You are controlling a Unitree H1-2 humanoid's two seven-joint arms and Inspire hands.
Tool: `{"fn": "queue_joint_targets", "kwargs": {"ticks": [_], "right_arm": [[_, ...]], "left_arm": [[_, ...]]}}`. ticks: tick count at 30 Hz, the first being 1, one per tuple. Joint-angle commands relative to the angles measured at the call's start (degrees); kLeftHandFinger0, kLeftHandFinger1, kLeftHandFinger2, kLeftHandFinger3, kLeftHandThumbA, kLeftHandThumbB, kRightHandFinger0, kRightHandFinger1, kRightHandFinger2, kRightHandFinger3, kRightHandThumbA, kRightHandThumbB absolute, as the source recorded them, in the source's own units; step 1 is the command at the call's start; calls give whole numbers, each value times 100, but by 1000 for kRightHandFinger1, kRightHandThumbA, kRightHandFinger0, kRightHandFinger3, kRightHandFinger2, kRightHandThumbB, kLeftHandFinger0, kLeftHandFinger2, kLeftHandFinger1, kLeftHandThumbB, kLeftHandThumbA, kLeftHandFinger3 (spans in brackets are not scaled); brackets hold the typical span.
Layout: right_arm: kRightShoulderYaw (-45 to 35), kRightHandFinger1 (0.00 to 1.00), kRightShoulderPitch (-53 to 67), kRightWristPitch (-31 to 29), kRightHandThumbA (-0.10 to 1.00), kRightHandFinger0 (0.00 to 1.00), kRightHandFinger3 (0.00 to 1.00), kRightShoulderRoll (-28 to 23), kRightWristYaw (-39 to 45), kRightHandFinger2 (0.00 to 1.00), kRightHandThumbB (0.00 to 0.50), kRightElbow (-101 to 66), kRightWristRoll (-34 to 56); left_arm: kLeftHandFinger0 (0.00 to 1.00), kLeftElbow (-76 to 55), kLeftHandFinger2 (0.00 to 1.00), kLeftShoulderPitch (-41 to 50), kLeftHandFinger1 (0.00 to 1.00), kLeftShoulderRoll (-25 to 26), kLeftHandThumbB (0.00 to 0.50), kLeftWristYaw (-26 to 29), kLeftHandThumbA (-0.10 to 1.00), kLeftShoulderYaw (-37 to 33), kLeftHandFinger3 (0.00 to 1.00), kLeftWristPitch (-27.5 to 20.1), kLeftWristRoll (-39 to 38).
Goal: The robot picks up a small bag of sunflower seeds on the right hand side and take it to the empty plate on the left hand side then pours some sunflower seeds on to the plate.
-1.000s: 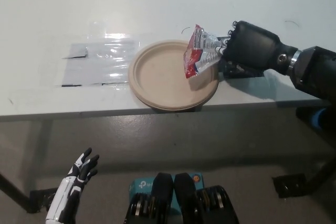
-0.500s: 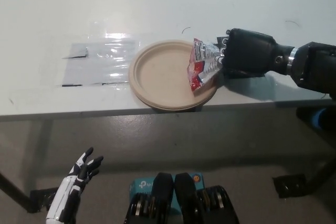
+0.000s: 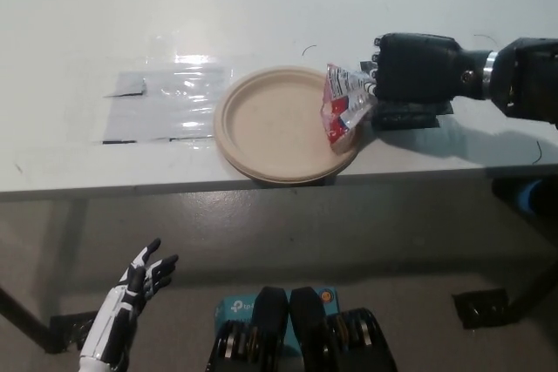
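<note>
Red seed bag point(image 3: 343, 104) upright-tilted, clasped by right hand point(image 3: 417, 69) over plate point(image 3: 261, 128) rim.

The right hand point(image 3: 417, 67) covers the right end of the bag point(image 3: 342, 104); the bag's printed text is too small to read. The bag hides part of the plate point(image 3: 270, 124) rim. The right forearm is cut off at the picture's right edge. Seeds on the plate cannot be made out.

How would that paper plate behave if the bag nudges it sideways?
The plate looks thin and light, so it would probably slide easily on the smooth table. Its near rim overhangs the table edge, so a push toward the robot might tip it off.
</note>
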Motion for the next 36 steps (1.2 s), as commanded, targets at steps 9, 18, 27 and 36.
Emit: {"fn": "queue_joint_targets", "kwargs": {"ticks": [9, 18, 27, 36], "right_arm": [[296, 0, -921, -207, -100, 0, 3, -6, -568, 95, 316, 386, 222], [587, 0, -1220, -207, -37, 0, 50, 191, -658, 170, 300, 497, -105], [460, 0, -1104, -192, -60, 0, 63, 420, -260, 211, 327, 600, -24], [653, 0, -1222, 281, -37, 0, 221, 903, 138, 214, 454, 1514, -274]], "left_arm": [[913, -163, 842, -64, 883, 137, 144, -124, 979, -69, 1000, -10, 70], [879, -215, 827, -101, 857, 133, 137, -106, 990, -108, 1000, 14, 91], [861, -305, 789, -32, 816, 115, 158, -94, 999, -170, 1000, 45, 115], [853, -430, 776, 52, 788, 115, 156, -85, 1000, -195, 1000, 109, 182]]}}
